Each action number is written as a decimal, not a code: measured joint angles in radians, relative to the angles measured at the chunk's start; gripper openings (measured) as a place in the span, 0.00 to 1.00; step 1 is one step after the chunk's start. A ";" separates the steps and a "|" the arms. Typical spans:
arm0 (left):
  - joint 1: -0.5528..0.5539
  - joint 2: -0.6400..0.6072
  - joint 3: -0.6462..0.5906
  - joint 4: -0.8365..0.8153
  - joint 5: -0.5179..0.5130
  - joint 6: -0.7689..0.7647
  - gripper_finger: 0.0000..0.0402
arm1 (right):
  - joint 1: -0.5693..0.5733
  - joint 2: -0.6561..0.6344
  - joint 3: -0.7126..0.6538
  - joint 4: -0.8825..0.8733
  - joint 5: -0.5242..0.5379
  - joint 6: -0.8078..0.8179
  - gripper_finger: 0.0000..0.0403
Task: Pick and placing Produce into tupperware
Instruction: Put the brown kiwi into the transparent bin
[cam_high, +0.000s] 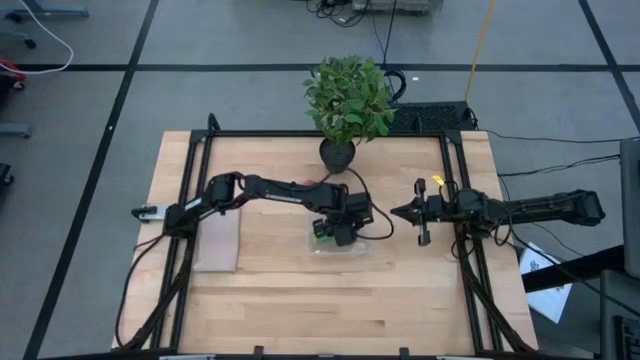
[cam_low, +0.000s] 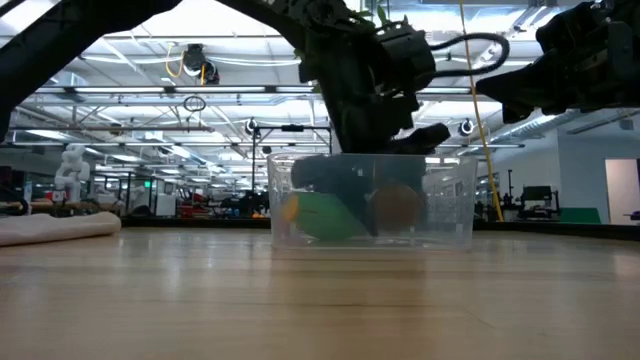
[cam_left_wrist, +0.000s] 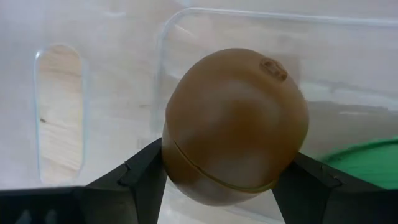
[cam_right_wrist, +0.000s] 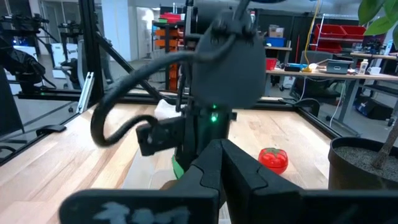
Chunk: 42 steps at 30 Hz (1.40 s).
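Your left gripper (cam_left_wrist: 227, 186) pinches kiwi (cam_left_wrist: 236, 124) inside tupperware (cam_low: 450, 215) | green item (cam_low: 325, 217) inside | your right gripper (cam_high: 420, 212): fingers pressed together, beside

Left gripper (cam_high: 343, 228) over tupperware (cam_high: 340, 246), right gripper (cam_high: 400, 212) beside, potted plant (cam_high: 348, 100) behind

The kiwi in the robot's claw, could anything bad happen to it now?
Maybe. The left end effector holds the kiwi inside the tupperware, right beside the green piece; let go, it could bump or roll onto that. Lifting out, the fingers might catch the thin wall and drag it.
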<state>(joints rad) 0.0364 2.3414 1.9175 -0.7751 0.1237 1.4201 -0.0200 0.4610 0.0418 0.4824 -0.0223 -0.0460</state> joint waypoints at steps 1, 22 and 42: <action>0.000 0.006 0.000 0.016 -0.005 0.003 0.60 | 0.000 0.000 0.000 0.000 0.000 0.000 0.00; 0.000 0.019 0.002 0.025 -0.037 0.017 0.60 | 0.000 0.014 0.000 0.008 0.000 -0.001 0.00; -0.003 0.019 0.001 0.026 -0.104 -0.169 0.60 | 0.000 0.014 0.000 0.008 0.000 -0.003 0.00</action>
<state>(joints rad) 0.0330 2.3608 1.9186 -0.7494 0.0196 1.2515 -0.0200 0.4755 0.0418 0.4900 -0.0223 -0.0494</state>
